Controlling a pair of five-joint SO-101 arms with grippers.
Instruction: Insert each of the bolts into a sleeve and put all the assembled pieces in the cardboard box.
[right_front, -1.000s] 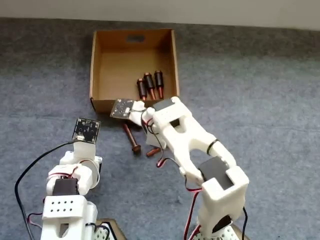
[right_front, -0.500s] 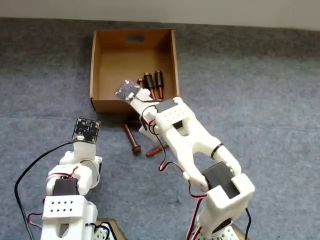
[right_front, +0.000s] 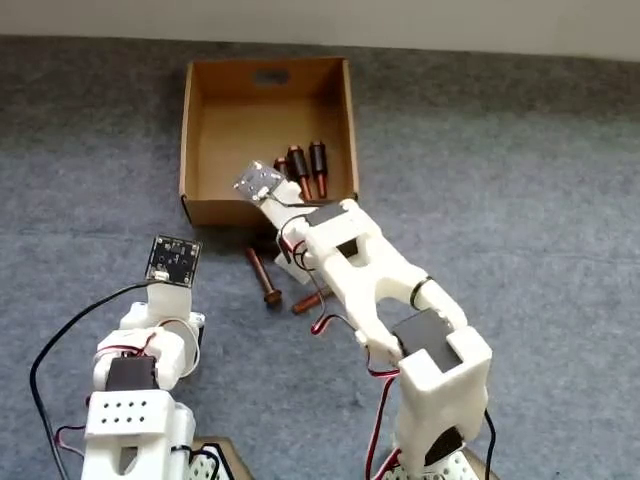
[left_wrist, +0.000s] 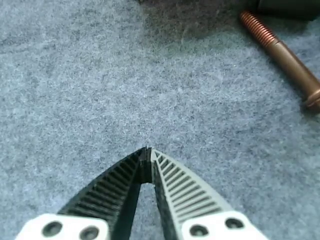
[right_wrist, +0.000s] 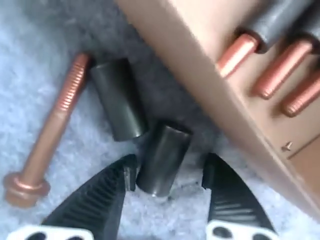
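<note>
Jaws apart, the right gripper straddles a dark sleeve lying on the grey carpet just outside the cardboard box. A second sleeve lies just beside it, next to a loose copper bolt. Seen from above, the box sits at 11 o'clock, with three assembled pieces in its 4 o'clock corner. At 7 o'clock, the left gripper hangs over the carpet, its jaws closed on nothing.

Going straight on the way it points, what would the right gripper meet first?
Probably the nearer dark sleeve, lying between the open jaws of the right gripper; the cardboard box wall stands beyond.
</note>
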